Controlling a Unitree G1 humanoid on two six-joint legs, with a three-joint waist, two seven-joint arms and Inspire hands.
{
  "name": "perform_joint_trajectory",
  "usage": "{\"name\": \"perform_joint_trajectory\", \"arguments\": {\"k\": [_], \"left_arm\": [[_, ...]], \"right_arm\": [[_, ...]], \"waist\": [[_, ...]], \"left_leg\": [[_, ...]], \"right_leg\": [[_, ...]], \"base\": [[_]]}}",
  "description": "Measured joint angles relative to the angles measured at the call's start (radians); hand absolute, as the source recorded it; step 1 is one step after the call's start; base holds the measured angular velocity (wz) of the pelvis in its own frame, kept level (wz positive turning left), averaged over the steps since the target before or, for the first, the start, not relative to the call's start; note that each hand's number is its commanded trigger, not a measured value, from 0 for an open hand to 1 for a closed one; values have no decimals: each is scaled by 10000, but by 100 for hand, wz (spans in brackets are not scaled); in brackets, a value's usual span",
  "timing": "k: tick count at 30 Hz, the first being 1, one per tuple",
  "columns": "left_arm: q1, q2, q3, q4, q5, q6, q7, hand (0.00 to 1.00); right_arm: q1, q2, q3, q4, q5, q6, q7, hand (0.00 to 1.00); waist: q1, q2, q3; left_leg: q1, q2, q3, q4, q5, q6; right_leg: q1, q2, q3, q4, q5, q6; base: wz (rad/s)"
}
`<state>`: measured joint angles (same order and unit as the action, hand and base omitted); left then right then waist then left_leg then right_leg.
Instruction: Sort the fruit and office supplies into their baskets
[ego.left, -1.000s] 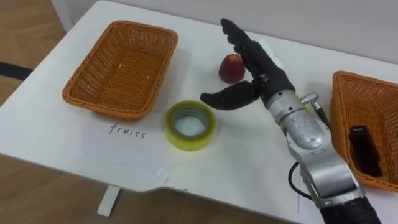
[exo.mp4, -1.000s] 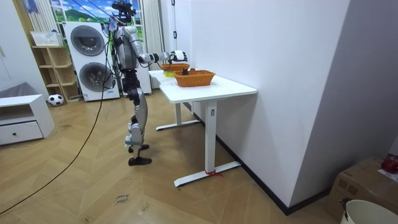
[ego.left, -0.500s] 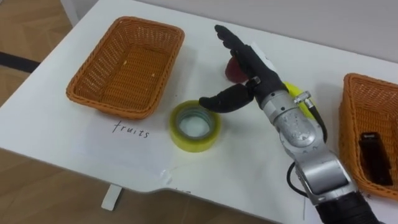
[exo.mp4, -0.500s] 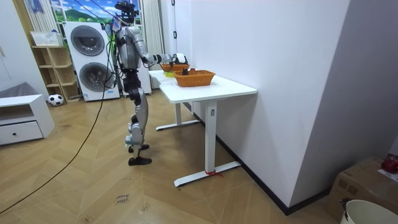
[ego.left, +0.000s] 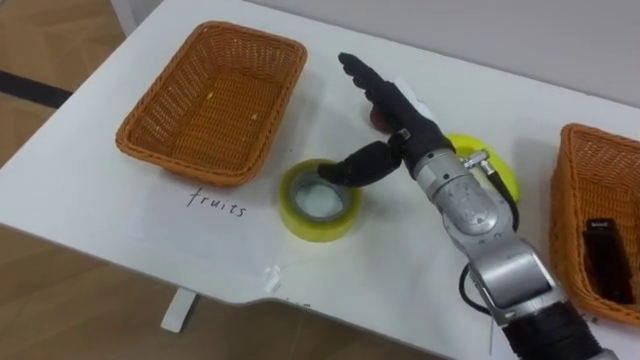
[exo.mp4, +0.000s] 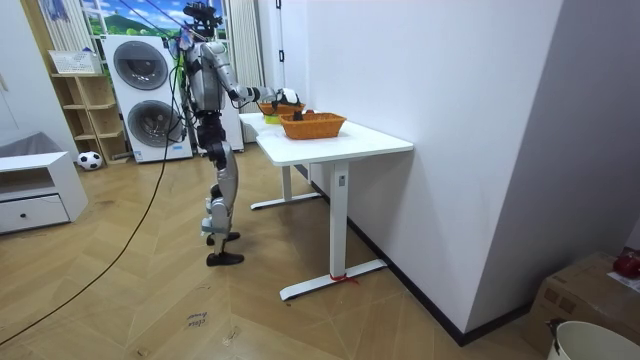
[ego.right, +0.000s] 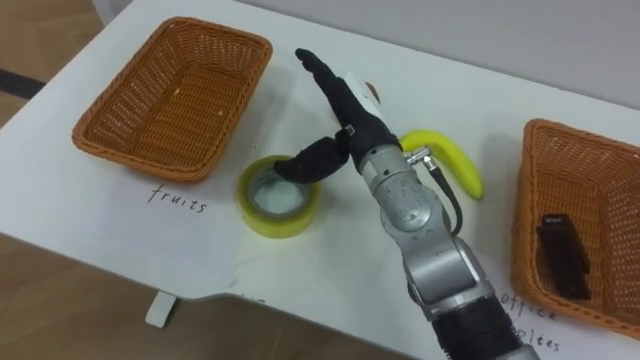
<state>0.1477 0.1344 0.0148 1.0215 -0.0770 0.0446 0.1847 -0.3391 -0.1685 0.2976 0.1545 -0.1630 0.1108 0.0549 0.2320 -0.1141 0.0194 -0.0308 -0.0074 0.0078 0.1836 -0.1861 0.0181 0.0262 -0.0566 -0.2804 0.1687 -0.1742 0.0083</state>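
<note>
My right hand is open, its fingers stretched out flat toward the far side of the white table. The thumb hangs over the far rim of a yellow tape roll that lies flat in the middle. A red fruit sits just beyond, mostly hidden behind the fingers. A yellow banana lies to the right, behind my forearm. The empty wicker basket at the left has "fruits" written on the table before it. The wicker basket at the right holds a black object.
In the room view I stand at the far end of the white table, with the near basket on it and washing machines behind me. The table's front edge runs close below the tape roll.
My right hand has come down and to the left, so it now covers most of the red fruit. The thumb has come down over the tape roll. The view has shifted slightly.
</note>
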Motion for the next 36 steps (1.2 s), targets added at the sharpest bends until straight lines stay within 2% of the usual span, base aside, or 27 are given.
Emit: {"name": "perform_joint_trajectory", "arguments": {"k": [4,12,25,36], "left_arm": [[-30,3,2,-1,20,10,0,0],[-18,17,6,5,10,208,-15,0],[-36,207,-6,5,-3,390,-384,0],[-387,218,-98,-14,-3,433,-653,0]], "right_arm": [[-16,0,88,20,-130,0,17,0],[-33,-40,528,532,-597,166,2,0],[-125,-44,749,1030,-812,238,60,0],[-475,2,928,1871,-1041,296,509,0]], "waist": [[5,-15,-12],[242,-47,-26],[217,-122,-24],[225,-144,-39]], "left_leg": [[-93,-3,-44,10,3,0],[-118,-43,-123,38,32,6],[-189,-47,-157,44,39,16],[-249,-50,-150,48,44,18]], "right_leg": [[-45,-10,-238,2,0,0],[-53,-51,-288,-3,-1,3],[-48,-67,-439,-2,-1,3],[-130,-56,-392,-27,-1,3]], "base": [[5],[2],[1],[0]]}}
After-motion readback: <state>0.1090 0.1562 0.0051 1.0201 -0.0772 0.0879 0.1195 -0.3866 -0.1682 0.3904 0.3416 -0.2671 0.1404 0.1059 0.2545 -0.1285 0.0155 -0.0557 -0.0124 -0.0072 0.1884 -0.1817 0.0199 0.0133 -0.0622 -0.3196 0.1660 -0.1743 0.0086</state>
